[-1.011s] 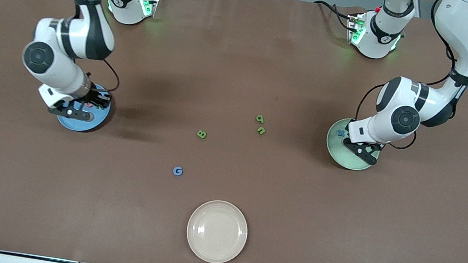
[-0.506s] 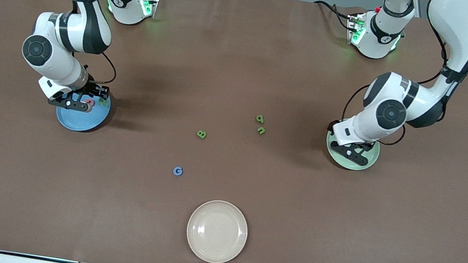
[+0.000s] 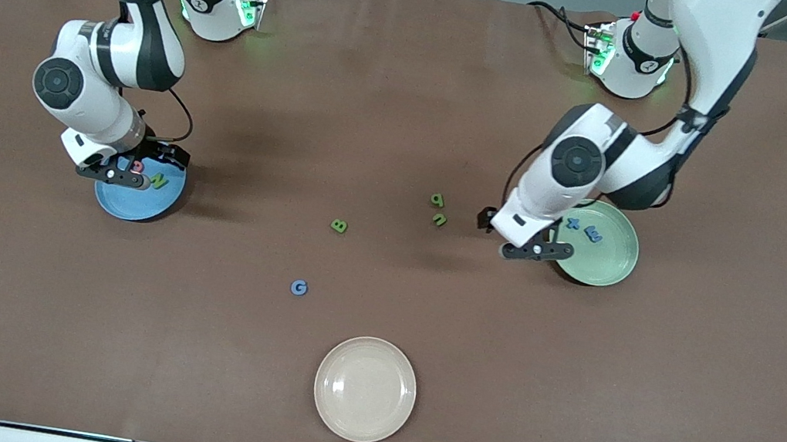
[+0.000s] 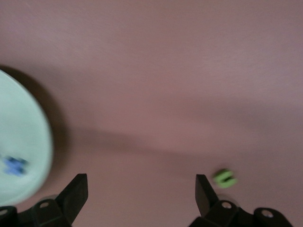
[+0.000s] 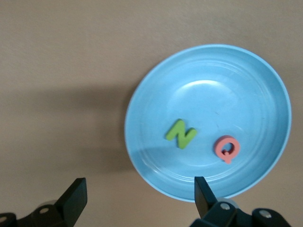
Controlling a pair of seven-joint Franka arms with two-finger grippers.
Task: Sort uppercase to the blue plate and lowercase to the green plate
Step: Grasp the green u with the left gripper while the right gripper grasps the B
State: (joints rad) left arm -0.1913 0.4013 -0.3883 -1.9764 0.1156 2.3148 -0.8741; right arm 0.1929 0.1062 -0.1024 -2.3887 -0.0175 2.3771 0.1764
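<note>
The blue plate (image 3: 138, 206) holds a green N (image 3: 158, 179) and a red-pink Q (image 5: 227, 148). Over that plate's edge toward the right arm's end of the table, my right gripper (image 3: 115, 177) hangs open and empty. The green plate (image 3: 605, 264) holds a blue x (image 3: 573, 223) and a blue m (image 3: 592, 235). Open and empty, my left gripper (image 3: 535, 252) is over bare table beside the green plate. A green p-like letter (image 3: 436, 199), a green n (image 3: 439, 219), a green B (image 3: 339, 226) and a blue G (image 3: 299, 287) lie mid-table.
A cream plate (image 3: 365, 388) sits near the table's front edge, nearer to the front camera than the G. The left wrist view shows the green plate's rim (image 4: 23, 132) and one blurred green letter (image 4: 225, 177) beside a fingertip (image 4: 203, 191).
My right gripper opened and the green N now lies on the blue plate. My left arm swung off the green plate toward the table's middle, uncovering the x and m.
</note>
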